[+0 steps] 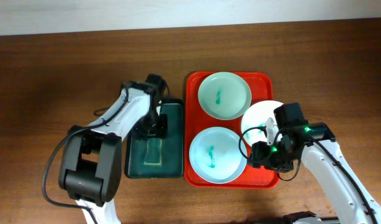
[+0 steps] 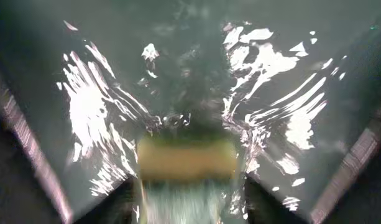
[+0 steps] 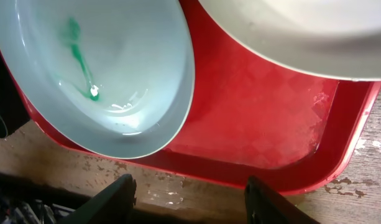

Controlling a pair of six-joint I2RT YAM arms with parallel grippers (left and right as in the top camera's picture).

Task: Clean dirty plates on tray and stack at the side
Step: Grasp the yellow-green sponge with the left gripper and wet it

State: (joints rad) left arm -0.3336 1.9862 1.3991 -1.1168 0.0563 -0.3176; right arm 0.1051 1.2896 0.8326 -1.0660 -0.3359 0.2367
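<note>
Plates, three round shallow ones, are sitting on the large flat red plastic tray. The mint green plate is lying at the far end and the pale blue plate at the near end. The white plate is overhanging the tray's right rim. Mint and blue are each showing a teal smear at ctr. All three are looking glossy, hard and smooth-rimmed.

We are holding the right jaws open and empty, low by the tray's rim where it is meeting the wooden surface, w/ the blue plate ahead-left and the white ahead-right. So the right side is sitting nearer. Being round, the plates are offering no long axis.

The left jaws are straddling a yellowish sponge in the wet dark green tray. They're not squeezing it.
</note>
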